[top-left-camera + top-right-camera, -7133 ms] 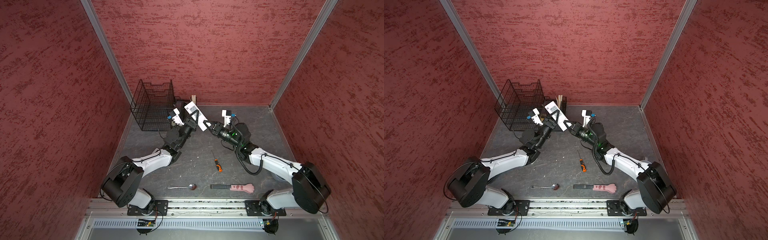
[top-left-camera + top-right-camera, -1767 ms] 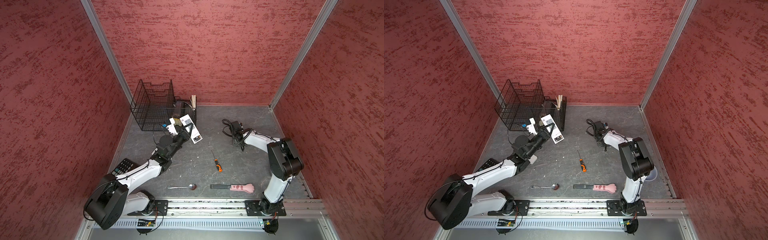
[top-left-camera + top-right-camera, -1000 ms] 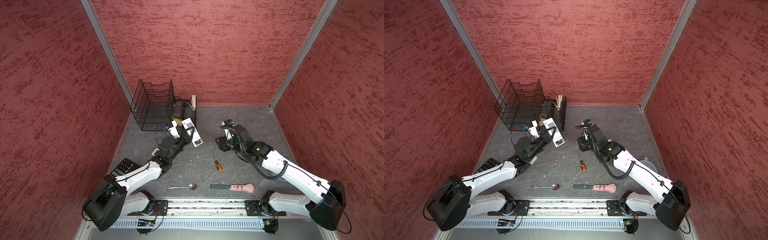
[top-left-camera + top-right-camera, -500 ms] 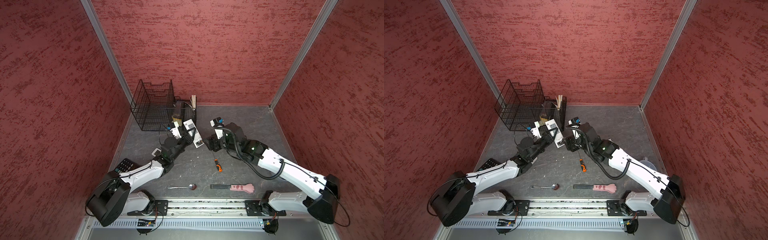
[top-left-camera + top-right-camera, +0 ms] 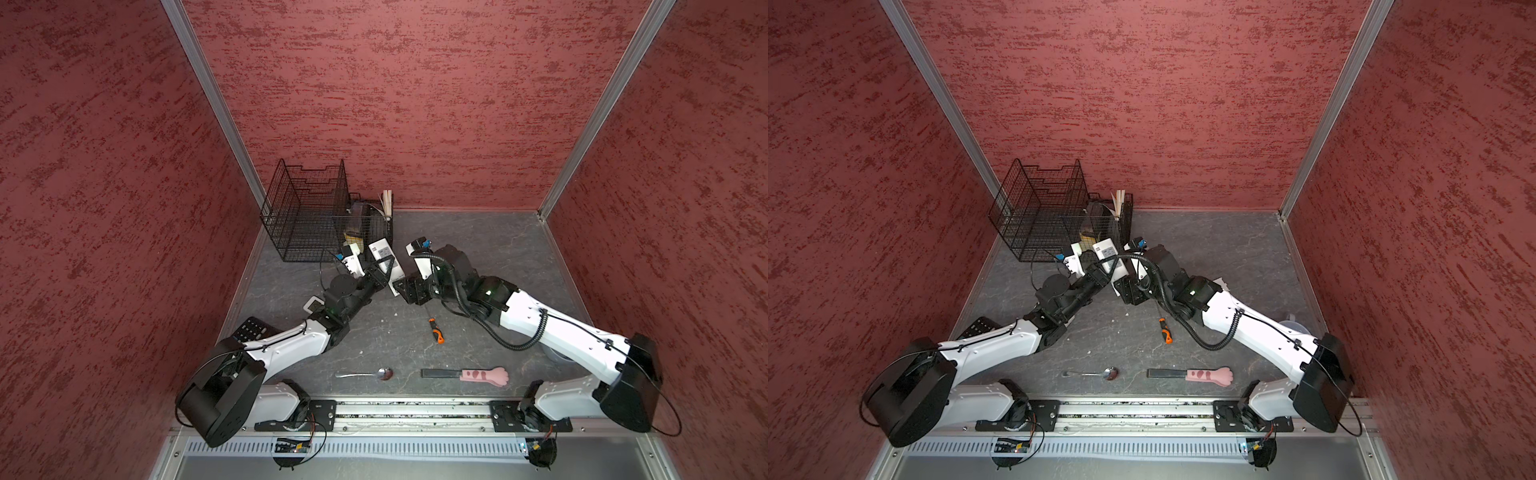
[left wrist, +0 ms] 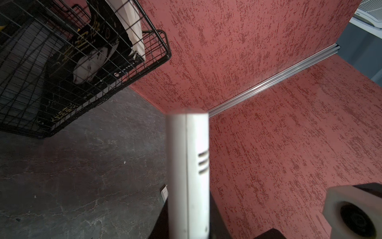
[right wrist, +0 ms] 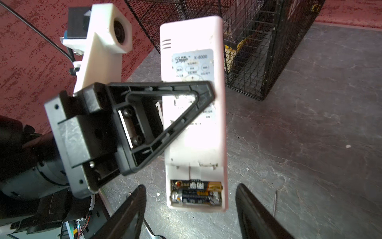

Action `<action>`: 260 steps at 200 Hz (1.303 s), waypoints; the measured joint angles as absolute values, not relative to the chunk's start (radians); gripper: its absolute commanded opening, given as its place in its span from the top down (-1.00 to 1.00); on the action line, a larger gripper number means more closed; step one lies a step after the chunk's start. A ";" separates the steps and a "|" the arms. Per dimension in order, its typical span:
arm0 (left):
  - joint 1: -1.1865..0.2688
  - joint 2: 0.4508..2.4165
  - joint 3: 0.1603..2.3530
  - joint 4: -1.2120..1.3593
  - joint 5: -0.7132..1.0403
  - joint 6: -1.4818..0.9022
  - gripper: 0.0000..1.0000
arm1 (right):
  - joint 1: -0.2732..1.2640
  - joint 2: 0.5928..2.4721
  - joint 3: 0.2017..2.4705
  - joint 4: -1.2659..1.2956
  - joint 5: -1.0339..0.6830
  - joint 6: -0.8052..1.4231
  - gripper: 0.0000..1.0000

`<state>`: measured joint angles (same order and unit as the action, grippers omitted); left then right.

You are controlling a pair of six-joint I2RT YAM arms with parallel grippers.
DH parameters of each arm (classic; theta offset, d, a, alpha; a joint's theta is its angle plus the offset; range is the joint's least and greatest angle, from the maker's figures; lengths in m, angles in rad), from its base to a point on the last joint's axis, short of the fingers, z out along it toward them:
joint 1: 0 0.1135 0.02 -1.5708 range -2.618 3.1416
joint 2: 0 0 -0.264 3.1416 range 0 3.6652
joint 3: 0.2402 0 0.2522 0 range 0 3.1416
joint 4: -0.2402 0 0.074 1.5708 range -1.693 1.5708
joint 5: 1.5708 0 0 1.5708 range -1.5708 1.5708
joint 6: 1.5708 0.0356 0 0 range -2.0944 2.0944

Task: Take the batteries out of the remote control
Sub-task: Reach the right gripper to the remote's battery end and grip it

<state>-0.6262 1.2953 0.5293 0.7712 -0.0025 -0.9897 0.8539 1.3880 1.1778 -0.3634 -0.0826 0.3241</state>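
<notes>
Two wire baskets (image 5: 303, 208) beyond the left gripper (image 5: 383, 268), a black-and-yellow package (image 6: 88, 51) being kept in the smaller. One white remote (image 7: 196, 144) is being pinched by that gripper, two batteries (image 7: 195, 193) being kept in its open slot, facing the spread right gripper (image 7: 190, 186).

Even light; glare on remote (image 7: 194, 134)

A: The remote (image 7: 194, 149)?
B: Smooth white plastic, slightly glossy, with a scuffed label. The batteries (image 7: 196, 192) have a shiny wrap and metal ends.
A: And the basket (image 5: 303, 216)?
B: Thin black wire. The table (image 7: 310, 134) looks like matt grey veined stone, the walls (image 5: 415, 104) are rough red plaster, and the corner rails (image 5: 215, 102) are bare metal. The spoon (image 5: 384, 373) is polished metal.
</notes>
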 measured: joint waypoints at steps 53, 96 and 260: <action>-0.628 1.303 0.529 0.796 0.017 -1.013 1.00 | 0.855 1.419 1.210 -0.390 -0.077 0.306 -0.40; -0.628 1.303 0.529 0.812 0.026 -1.017 1.00 | 0.855 1.436 1.226 -0.409 -0.074 0.292 -0.41; -0.628 1.303 0.529 0.837 0.044 -1.036 1.00 | 0.857 1.514 1.276 -0.464 -0.058 0.262 0.23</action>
